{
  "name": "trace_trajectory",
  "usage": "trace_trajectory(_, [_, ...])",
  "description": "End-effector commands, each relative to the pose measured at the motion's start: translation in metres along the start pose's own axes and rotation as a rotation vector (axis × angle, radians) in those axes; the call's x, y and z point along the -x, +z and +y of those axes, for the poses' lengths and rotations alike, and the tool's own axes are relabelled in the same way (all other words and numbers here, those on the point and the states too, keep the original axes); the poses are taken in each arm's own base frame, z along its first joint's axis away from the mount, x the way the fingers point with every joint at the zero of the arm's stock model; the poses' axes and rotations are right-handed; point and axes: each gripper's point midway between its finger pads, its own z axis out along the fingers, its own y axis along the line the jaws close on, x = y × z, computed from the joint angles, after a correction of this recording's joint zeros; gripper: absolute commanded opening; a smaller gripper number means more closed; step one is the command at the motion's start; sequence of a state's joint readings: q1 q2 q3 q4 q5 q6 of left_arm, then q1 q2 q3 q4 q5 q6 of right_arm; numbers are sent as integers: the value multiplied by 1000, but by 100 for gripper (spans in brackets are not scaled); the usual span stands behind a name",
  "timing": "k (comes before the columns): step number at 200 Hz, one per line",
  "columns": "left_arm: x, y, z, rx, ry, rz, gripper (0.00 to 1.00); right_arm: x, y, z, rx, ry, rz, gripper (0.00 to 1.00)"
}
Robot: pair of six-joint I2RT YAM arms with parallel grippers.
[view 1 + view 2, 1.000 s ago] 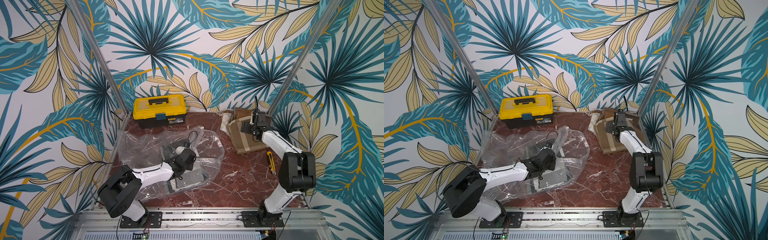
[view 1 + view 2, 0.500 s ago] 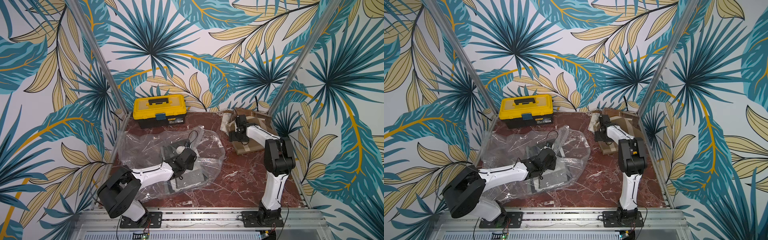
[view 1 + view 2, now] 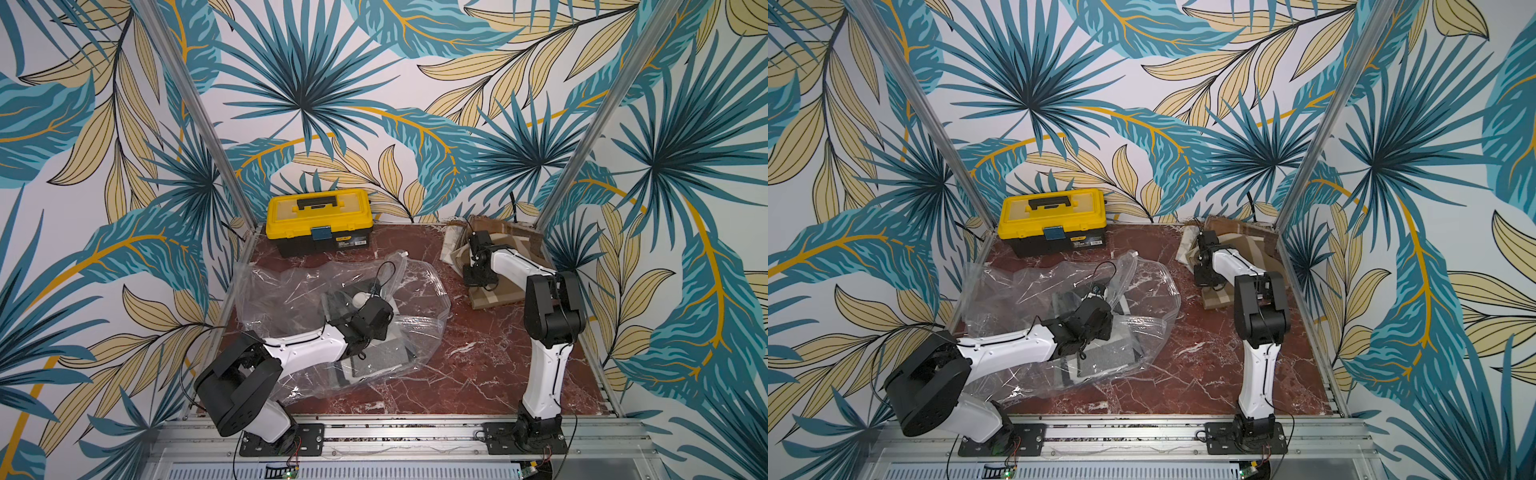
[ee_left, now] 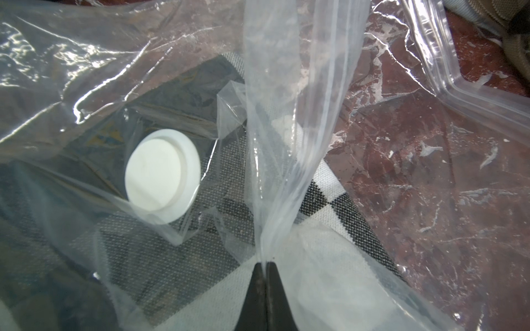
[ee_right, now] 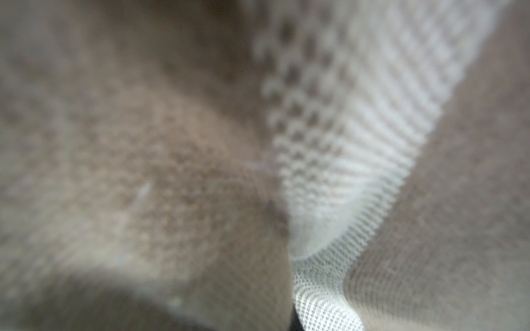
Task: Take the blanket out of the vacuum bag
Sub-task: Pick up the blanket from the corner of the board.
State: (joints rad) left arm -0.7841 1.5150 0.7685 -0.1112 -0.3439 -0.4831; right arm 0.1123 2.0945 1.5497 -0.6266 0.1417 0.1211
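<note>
The clear crinkly vacuum bag lies on the left half of the table. Inside it is the folded blanket, checked grey, black and white. My left gripper is shut on a pinched-up fold of the bag's plastic beside the round white valve. My right gripper points down at the back right. It is shut on a tan and white knitted cloth that lies outside the bag and fills the right wrist view, blurred.
A yellow toolbox stands against the back wall behind the bag. The bag's zip-seal edge lies on the red marble table. Slanted metal posts stand at the back corners. A metal rail runs along the front.
The right arm has folded and swung its gripper leftward and down onto the tan cloth, and the gripper went from open to shut. The left arm and the bag have not moved.
</note>
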Motion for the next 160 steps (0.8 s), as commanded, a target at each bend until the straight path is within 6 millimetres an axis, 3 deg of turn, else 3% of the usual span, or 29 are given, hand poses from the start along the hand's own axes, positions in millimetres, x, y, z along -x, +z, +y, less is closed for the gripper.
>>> trace_trajectory(1, [1,-4,-2,-14,-6,-14,0,-9,-15,23,161,52,26,0])
trace_trajectory(40, [-2,-6,2,-9,-10,-15,0,30,-67,46,477,191,-129,0])
trace_trajectory(77, [-3,-5,1,-14,-12,-15,0,60,-107,47,686,295,-216,0])
trace_trajectory(119, [-4,-5,1,-17,-10,-15,0,73,-127,19,697,338,-268,0])
trace_trajectory(160, [-6,-3,0,-18,-9,-9,0,96,-149,-45,728,483,-454,0])
